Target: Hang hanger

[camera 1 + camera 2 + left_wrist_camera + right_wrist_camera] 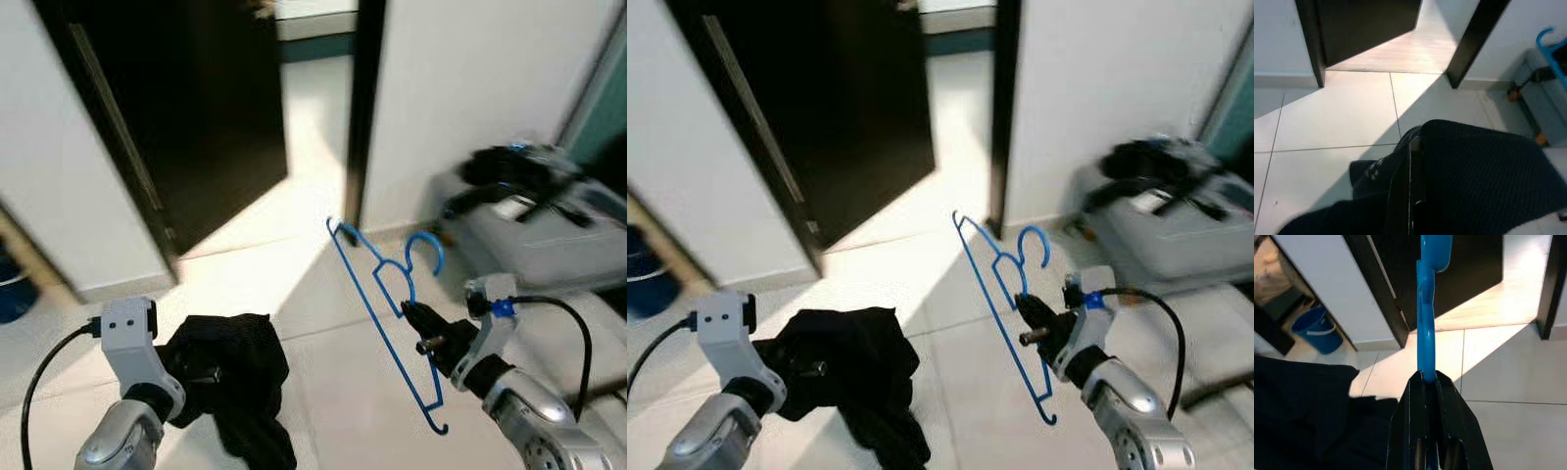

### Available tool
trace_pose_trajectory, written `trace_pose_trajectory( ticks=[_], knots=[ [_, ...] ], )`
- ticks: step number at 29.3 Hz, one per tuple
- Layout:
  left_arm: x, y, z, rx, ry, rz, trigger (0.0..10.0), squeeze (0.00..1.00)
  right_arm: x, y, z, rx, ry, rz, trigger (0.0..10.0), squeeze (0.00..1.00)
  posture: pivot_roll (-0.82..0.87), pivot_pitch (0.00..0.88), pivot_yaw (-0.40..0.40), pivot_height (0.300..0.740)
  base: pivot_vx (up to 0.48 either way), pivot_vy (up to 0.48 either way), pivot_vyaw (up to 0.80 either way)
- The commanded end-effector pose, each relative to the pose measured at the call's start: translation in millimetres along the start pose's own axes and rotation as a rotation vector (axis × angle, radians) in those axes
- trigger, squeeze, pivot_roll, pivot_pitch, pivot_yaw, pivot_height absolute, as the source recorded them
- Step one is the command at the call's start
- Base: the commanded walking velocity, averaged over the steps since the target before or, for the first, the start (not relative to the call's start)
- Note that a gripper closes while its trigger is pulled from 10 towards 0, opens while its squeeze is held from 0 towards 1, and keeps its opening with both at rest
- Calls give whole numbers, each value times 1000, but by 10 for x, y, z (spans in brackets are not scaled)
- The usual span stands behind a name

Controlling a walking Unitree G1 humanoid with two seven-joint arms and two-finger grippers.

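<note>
- At the lower left of the head views, a black garment is held up above the pale tiled floor by the left gripper; its fingers are buried in the cloth and clamped on it, as is seen in the left wrist view, where dark fabric wraps the black fingers.
- At the lower right, a blue wire hanger is gripped by the right gripper, the fingers pressed together on the wire just below the hook.
- The hanger is held in the air, tilted, with its long bar running from the centre of the frame down to the lower right and its hook pointing up.
- At the right edge, a grey padded seat with black items piled on top is seen on the floor.
- Farther back, an open dark door stands in the upper left, with sunlit floor beyond it.
- A blue bucket sits by the white wall in the right wrist view.
</note>
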State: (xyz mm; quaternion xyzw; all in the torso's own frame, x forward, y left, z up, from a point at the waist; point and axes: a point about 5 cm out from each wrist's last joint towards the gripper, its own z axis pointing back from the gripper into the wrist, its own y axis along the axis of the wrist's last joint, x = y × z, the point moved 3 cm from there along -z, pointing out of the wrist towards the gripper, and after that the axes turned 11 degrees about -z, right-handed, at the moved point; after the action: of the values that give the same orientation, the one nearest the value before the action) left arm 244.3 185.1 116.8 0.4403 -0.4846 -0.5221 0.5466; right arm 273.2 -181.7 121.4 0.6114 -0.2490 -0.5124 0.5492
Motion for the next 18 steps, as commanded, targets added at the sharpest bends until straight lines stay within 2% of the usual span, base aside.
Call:
trace_pose_trajectory(
  ticks=[1,5,8,18],
  knots=[
    [-30,-1,-13,17,14,4,10000,0,-2,-37,-2,-14,-2,4,10000,0,-127,18,-44,740,0,0,738],
    [-29,0,-16,22,19,6,10000,0,8,-45,3,-18,-5,5,10000,0,-127,18,-44,740,0,0,738],
    [-25,32,-32,45,56,-15,10000,0,27,-62,0,-42,4,8,10000,0,-116,0,-93,740,0,0,735],
    [-40,33,-17,45,66,-1,10000,0,1,-23,-52,-36,27,12,10000,0,-107,0,-78,740,0,0,724]
  ],
)
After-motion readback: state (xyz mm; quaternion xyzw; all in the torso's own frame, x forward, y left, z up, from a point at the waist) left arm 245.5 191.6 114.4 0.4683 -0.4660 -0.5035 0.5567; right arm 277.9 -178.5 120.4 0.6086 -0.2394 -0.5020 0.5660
